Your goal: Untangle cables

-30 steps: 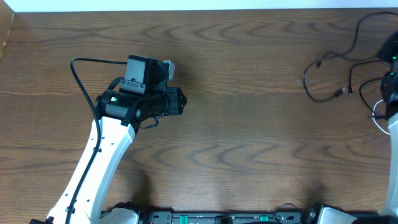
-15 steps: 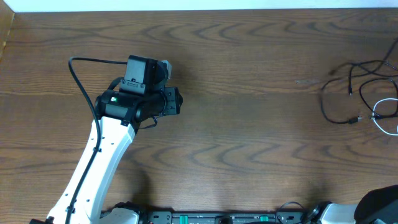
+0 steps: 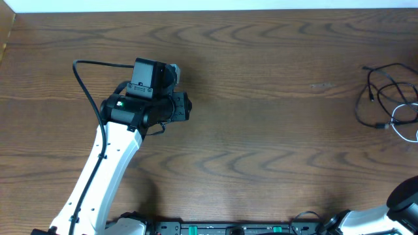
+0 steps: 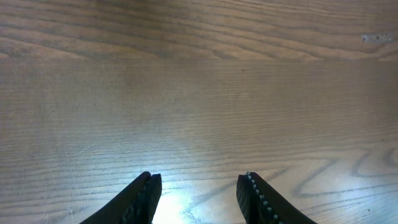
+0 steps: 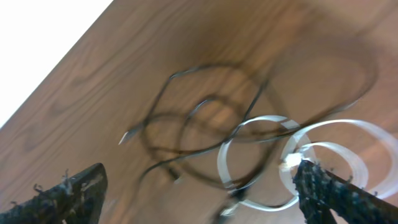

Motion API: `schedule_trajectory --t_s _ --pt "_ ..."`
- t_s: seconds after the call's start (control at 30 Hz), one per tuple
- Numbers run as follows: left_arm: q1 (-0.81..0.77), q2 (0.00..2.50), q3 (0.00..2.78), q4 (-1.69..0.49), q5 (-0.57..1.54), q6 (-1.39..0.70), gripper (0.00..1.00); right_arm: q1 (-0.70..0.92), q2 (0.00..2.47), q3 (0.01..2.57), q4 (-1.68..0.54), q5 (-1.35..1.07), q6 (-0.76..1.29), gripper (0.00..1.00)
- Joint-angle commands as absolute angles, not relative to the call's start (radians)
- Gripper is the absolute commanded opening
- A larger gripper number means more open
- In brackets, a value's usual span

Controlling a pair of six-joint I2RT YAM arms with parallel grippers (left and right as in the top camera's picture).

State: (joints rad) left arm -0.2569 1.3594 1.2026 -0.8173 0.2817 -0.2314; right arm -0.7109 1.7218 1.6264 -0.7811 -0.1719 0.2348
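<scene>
Several thin cables (image 3: 385, 88), black ones looped with a white cable (image 5: 221, 160), lie tangled at the right edge of the table (image 3: 261, 78). My right gripper (image 5: 199, 171) hangs above them, fingers spread wide and gripping nothing. My left gripper (image 4: 199, 183) sits well apart from them, partly open over bare wood.

We think this is a robot lab: a bare wooden table (image 3: 261, 98) with a white robot arm (image 3: 108, 171) fixed at its edge.
</scene>
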Motion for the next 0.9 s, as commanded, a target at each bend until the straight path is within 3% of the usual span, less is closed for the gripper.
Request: schedule_trajectory --t_s 0.0,0.47,0.63,0.87 --pt "-0.254 1.365 1.193 -0.823 0.268 -0.221 0.45 -0.679 1.753 1.632 -0.816 -0.433 0.245 0.89" --pt "-0.254 1.439 1.193 -0.738 0.267 -0.221 0.46 -0.341 1.843 1.623 -1.012 -0.446 0.042 0.94" --pt "-0.253 1.535 1.193 -0.749 0.150 -0.222 0.55 -0.178 1.852 1.620 -1.040 -0.258 0.036 0.99" --pt "-0.213 1.584 1.194 -0.850 0.009 -0.274 0.62 -0.020 1.852 1.610 -1.095 -0.129 0.027 0.99"
